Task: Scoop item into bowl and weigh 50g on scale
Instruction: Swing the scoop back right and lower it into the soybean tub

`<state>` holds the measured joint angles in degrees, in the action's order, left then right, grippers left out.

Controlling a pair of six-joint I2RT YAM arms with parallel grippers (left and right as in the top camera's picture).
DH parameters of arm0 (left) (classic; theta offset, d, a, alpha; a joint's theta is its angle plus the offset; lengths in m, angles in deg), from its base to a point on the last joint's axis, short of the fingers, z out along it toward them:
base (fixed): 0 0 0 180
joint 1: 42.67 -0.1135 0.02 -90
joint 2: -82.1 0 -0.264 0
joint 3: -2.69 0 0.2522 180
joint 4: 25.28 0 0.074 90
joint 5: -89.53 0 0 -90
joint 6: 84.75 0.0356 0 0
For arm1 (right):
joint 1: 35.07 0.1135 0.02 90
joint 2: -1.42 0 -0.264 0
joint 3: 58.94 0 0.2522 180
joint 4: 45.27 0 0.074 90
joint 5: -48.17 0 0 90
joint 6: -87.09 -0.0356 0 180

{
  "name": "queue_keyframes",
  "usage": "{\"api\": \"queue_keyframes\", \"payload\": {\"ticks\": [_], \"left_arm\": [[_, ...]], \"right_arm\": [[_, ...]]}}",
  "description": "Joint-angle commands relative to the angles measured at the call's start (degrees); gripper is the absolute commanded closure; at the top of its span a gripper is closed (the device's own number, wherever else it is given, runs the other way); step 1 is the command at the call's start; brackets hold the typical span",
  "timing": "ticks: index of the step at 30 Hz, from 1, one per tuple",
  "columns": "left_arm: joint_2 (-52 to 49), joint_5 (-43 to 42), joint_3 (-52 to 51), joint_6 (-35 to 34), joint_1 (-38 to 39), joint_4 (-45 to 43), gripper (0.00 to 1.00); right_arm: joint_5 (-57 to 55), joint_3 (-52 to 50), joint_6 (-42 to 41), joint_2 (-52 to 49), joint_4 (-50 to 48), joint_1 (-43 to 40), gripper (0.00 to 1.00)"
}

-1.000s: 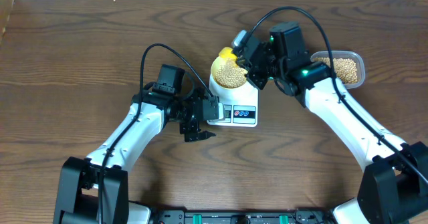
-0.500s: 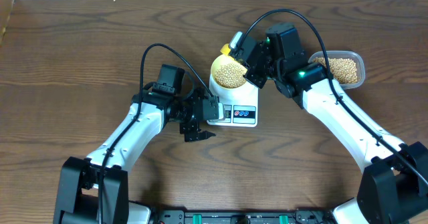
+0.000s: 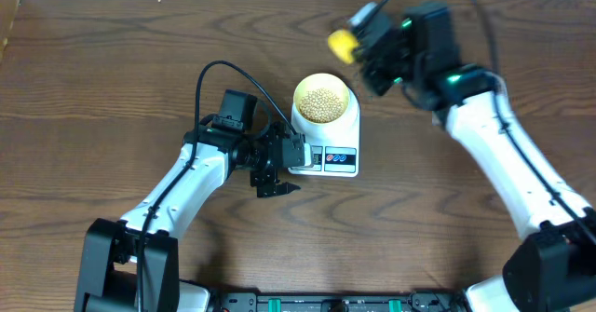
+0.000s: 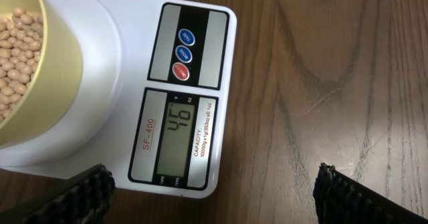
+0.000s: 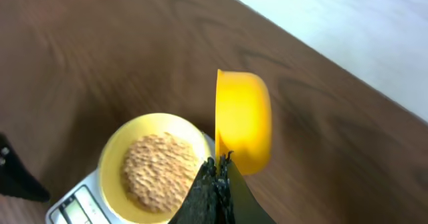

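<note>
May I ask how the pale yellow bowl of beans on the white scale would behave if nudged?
The pale yellow bowl likely slides easily on the smooth white digital scale. Its round tan beans, filling it well, would probably roll out if tipped.

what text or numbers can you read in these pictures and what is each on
"46" on the scale's display
"SF-400" in red beside the display
"CAPACITY" on the display's other side; the figures under it are too small to be sure of
Lettering on the three round buttons: too small to read
Bowl and yellow scoop: no text
</note>
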<state>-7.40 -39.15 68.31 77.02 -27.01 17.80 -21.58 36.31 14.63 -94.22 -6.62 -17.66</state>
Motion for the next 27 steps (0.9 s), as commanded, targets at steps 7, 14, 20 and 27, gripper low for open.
{"api": "queue_keyframes", "payload": {"ticks": [7, 14, 20, 27], "left_arm": [[-0.15, -0.74, -0.7, -0.68, 0.13, -0.07, 0.02], [-0.15, -0.74, -0.7, -0.7, 0.13, -0.04, 0.02], [-0.15, -0.74, -0.7, -0.7, 0.13, -0.04, 0.02], [-0.15, -0.74, -0.7, -0.68, 0.13, -0.04, 0.02]], "right_arm": [[6.43, 2.99, -8.96, 1.66, 9.77, -13.18, 0.99], [19.15, 2.97, -8.94, 1.64, 6.78, -12.92, 0.99], [19.12, 2.97, -4.94, 1.6, 4.83, -8.94, 0.99], [16.76, 2.97, 2.93, 1.11, 2.45, -2.8, 0.99]]}}
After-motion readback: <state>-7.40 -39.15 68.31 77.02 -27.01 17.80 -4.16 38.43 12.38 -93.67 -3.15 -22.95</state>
